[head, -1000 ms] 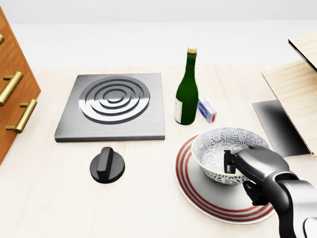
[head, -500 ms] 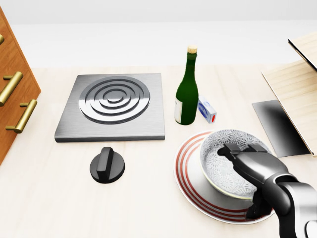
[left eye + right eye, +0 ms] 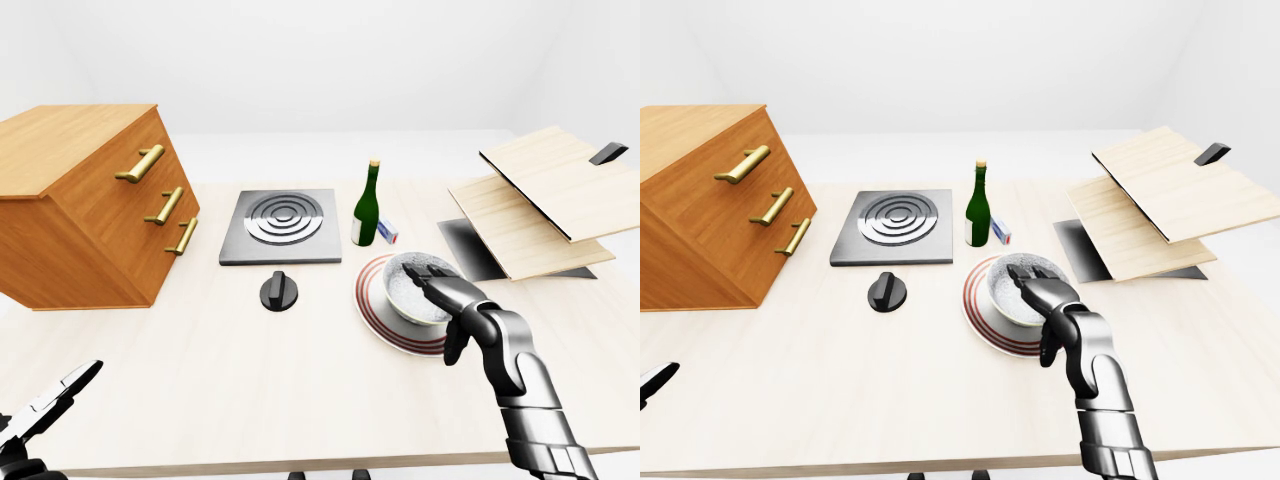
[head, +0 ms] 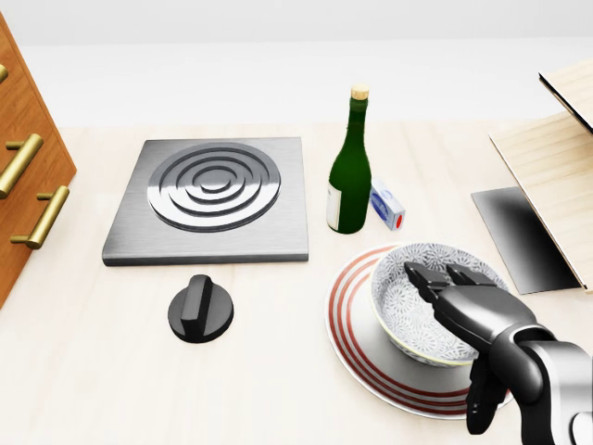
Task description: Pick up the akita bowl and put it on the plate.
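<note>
The akita bowl (image 4: 405, 306), white with a grey pattern, rests upright on the red-ringed plate (image 4: 355, 338) at the lower right of the head view. My right hand (image 4: 452, 324) is open over the bowl's right side. Its two fingertips (image 4: 419, 274) lie stretched across the rim into the bowl, and the thumb (image 4: 477, 408) hangs down outside, off the bowl and over the plate's edge. My left hand (image 3: 52, 400) shows only at the bottom left of the two eye views, low, open and holding nothing.
A green wine bottle (image 4: 350, 171) and a small white box (image 4: 387, 206) stand just above the plate. A steel hob (image 4: 211, 199) and a black knob (image 4: 200, 310) lie to the left. A wooden drawer unit (image 3: 90, 205) stands far left, and wooden boards (image 3: 540, 200) lie right.
The bowl, held tilted above the plate a second ago, has settled level on it. My right hand's fingers have opened and the thumb has swung away from the bowl wall.
</note>
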Robot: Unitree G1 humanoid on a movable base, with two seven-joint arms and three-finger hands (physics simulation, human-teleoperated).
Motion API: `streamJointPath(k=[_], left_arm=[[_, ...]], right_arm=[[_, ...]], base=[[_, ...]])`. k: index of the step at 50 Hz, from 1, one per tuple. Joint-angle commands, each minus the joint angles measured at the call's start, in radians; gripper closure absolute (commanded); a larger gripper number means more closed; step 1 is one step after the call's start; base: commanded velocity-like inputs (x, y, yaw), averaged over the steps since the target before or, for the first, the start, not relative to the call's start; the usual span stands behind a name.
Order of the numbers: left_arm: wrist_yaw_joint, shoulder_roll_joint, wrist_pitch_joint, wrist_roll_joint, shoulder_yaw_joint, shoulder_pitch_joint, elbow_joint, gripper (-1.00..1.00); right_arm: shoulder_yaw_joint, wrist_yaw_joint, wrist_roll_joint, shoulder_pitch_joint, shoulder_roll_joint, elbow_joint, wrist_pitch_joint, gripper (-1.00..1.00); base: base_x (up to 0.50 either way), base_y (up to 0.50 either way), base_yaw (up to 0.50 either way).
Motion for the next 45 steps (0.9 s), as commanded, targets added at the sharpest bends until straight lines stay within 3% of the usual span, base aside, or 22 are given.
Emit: streamJointPath(k=[1, 32, 45], left_arm=[[-0.001, -0.002, 0.001, 0.001, 0.0, 0.0, -0.003, -1.0], [0.003, 0.001, -0.002, 0.001, -0.003, -0.002, 0.004, -1.0], [0.001, -0.003, 0.022, -0.003, 0.004, 0.001, -0.021, -1.0]], right_arm=[[0.002, -0.009, 0.0, -0.003, -0.001, 0.01, 0.0, -1.0], [-0.047, 0.009, 0.025, -0.049, -0.03, -0.205, 0.0, -1.0], [-0.067, 0.009, 0.073, -0.153, -0.053, -0.46, 0.0, -1.0]], base=[[0.0, 0.0, 0.0], [0.0, 0.0, 0.0], [0.0, 0.0, 0.0]])
